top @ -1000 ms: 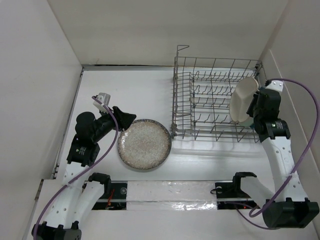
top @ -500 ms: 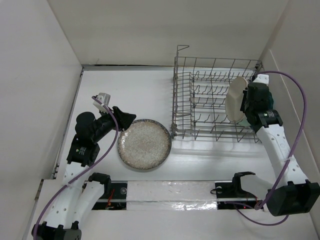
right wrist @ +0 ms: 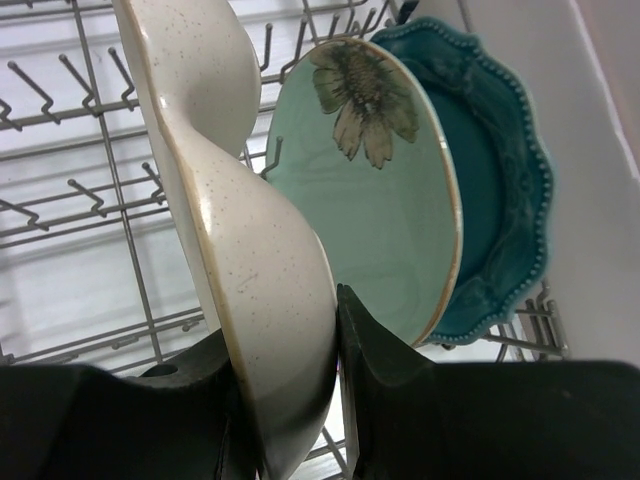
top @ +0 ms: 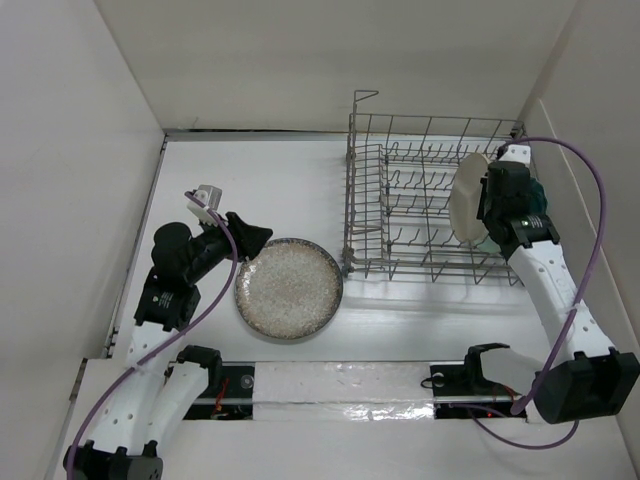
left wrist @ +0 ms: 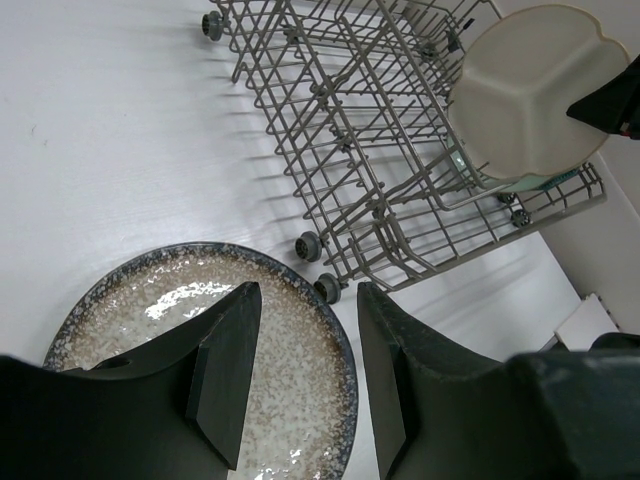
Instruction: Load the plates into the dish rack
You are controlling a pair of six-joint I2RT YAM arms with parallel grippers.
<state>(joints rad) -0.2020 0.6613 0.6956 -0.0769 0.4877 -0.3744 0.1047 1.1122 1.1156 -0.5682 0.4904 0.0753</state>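
Observation:
The grey wire dish rack (top: 420, 205) (left wrist: 340, 130) (right wrist: 80, 200) fills the back right of the table. Inside its right end stand a dark teal scalloped plate (right wrist: 500, 190) and a mint green plate (right wrist: 380, 220) with a flower print. My right gripper (top: 492, 212) (right wrist: 335, 340) is shut on the rim of the cream compartment plate (top: 466, 198) (right wrist: 250, 270) (left wrist: 530, 95), holding it upright over the rack just left of the mint one. The speckled grey-beige plate (top: 289, 288) (left wrist: 210, 340) lies flat on the table left of the rack. My left gripper (top: 252, 237) (left wrist: 305, 370) hovers open over its edge, holding nothing.
White walls close in on the left, back and right, with the right wall (top: 590, 120) close behind the rack. A raised wire handle (top: 362, 98) stands at the rack's back left corner. Small caster wheels (left wrist: 316, 245) carry the rack.
My right arm has carried the cream plate left and back, further over the rack's right end. The left arm and the speckled plate have not moved.

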